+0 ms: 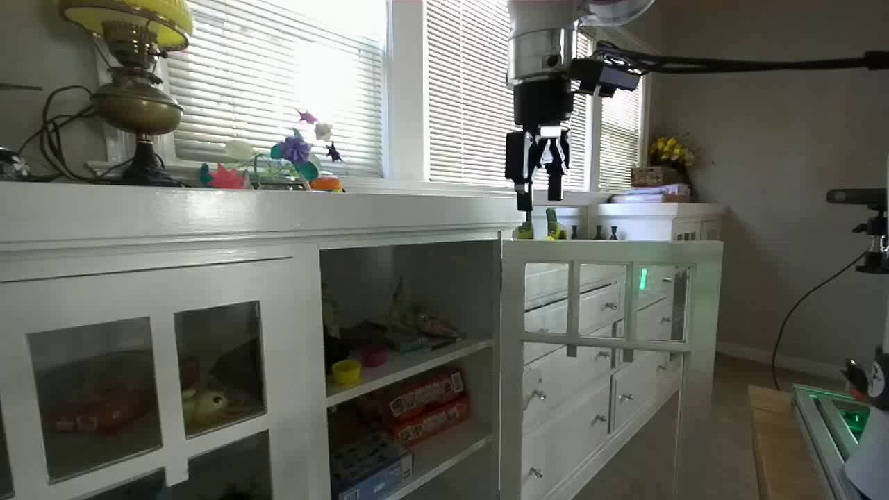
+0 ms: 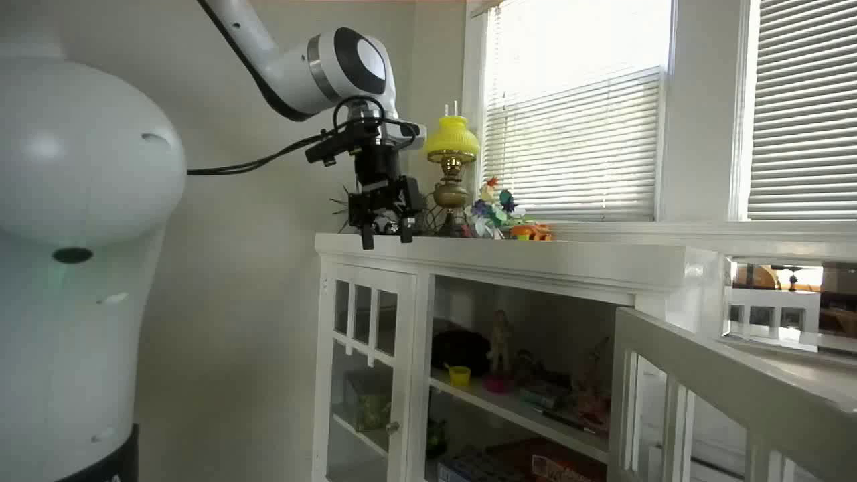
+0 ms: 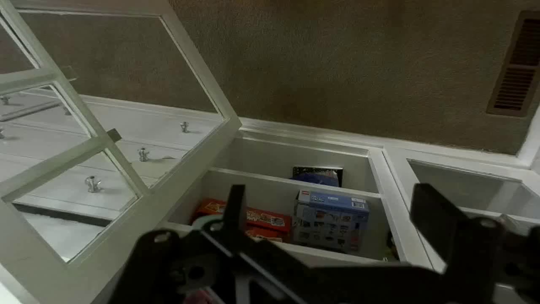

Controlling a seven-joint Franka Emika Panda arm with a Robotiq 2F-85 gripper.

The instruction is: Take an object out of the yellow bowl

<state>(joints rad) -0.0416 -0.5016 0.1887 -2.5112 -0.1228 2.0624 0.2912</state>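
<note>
- White robot arm (image 2: 288, 73) bent down from above, black cables (image 2: 244, 169) trailing off its wrist, and hanging below that, the claw (image 2: 387, 239), pointing down!
- It's spread, and clearly so: both fingers (image 3: 234, 207) stand well apart in the wrist view, the whole claw out in front of the white cabinet (image 1: 243, 215).
- Next along, the glass-paned door (image 1: 611, 251), wide open, jutting out from the cabinet front.
- And there's the yellow bowl (image 2: 459, 375), upright on the upper shelf (image 1: 417, 369), close to the front edge in both exterior views, well apart from the claw (a small yellow bit (image 2: 446, 366) sticks out at its rim; handle or contents, I can't tell).
- Near it, a little deeper in, a pink dish (image 1: 375, 355), with a pale figurine (image 2: 500, 341) standing near the dish.
- One shelf down, red boxes (image 1: 427, 396) stacked in a pair, and a blue box (image 1: 375, 465) right next to them.
- Up on the cabinet top, a brass lamp (image 2: 451, 194) with a yellow shade, colourful craft flowers (image 1: 295, 148) near it, and right beside them an orange thing (image 2: 532, 231) whose details are too small to read.
- Farthest back, behind the lamp and flowers, the white window blinds (image 2: 582, 154), daylight blazing through the slats!
</note>
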